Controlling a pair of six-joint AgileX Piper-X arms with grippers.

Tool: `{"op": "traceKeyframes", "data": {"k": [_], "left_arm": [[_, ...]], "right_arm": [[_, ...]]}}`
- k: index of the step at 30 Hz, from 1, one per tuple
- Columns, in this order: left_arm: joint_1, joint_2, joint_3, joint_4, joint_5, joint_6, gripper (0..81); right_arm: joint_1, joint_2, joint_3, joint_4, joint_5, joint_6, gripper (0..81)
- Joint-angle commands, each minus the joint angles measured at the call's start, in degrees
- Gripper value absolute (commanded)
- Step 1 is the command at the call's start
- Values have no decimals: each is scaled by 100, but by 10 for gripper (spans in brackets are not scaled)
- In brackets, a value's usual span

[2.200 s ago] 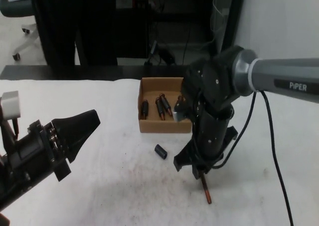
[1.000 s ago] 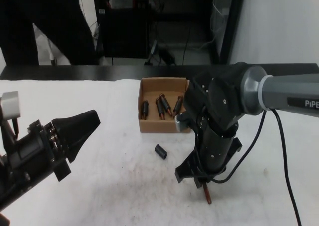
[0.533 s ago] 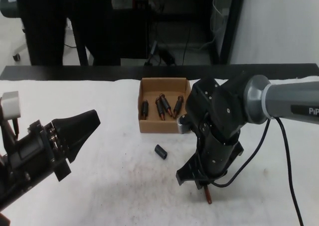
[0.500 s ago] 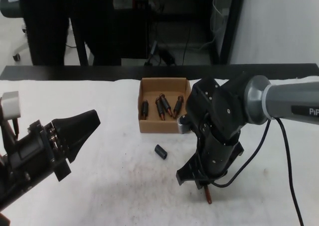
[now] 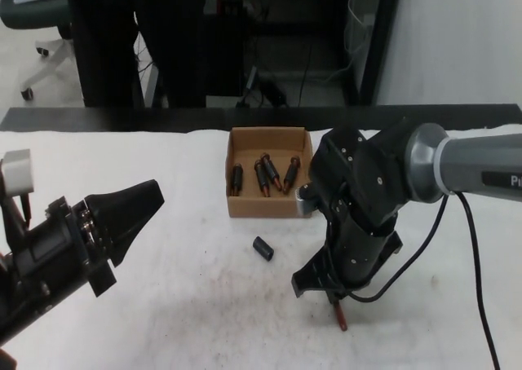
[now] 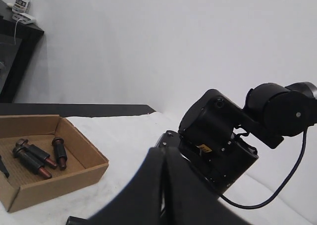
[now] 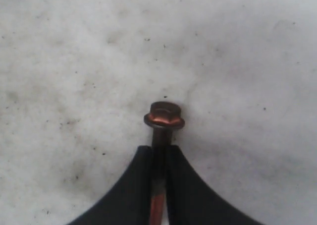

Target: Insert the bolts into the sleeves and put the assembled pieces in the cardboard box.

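A: Right gripper [image 7: 158, 149] first. How do its fingers [image 7: 138, 180] stand?

B: Narrow, clamped on the bolt [image 7: 164, 117]. The 2 black fingers pinch the copper shank from either side. The flanged hex head sticks out just past the tips.

A: Where is that on the bench [image 5: 188, 305]?

B: In the high view the right arm [image 5: 367, 199] points down on the right side of the white cover, nearer the camera than the box [image 5: 269, 206]. The bolt juts out below the gripper toward the cover. I cannot tell whether its head touches the cover. The wrist view shows speckled white cover all round the head.

A: And the sleeve [image 5: 262, 248]?

B: 1 short dark sleeve lies on its side on the cover. It is left of the right arm and on the near side of the box, apart from both the box and the bolt.

A: The box itself?

B: Cardboard, open-topped, at mid-bench beyond the sleeve. The right arm's wrist is just beside its near right corner. Several dark pieces [image 5: 236, 178] with copper ends lie flat on its floor.

A: Left gripper [image 5: 134, 207]?

B: At the left of the high view, fingers closed together into 1 black wedge. It aims across the bench toward the right arm and the box, well apart from the sleeve.
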Motion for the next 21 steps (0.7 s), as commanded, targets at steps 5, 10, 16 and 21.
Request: {"op": "traceKeyframes", "data": {"k": [5, 10, 16, 21], "left_arm": [[10, -78, -8, -109, 50, 8, 3], [10, -78, -8, -109, 50, 8, 3], [10, -78, -8, -109, 50, 8, 3], [10, -78, -8, -109, 50, 8, 3]], "right_arm": [[-38, 68, 50, -198, -106, -517, 8], [-38, 68, 50, -290, -628, -618, 8], [-38, 68, 50, -243, -630, -556, 8], [-38, 68, 50, -243, -973, -555, 92]]}}
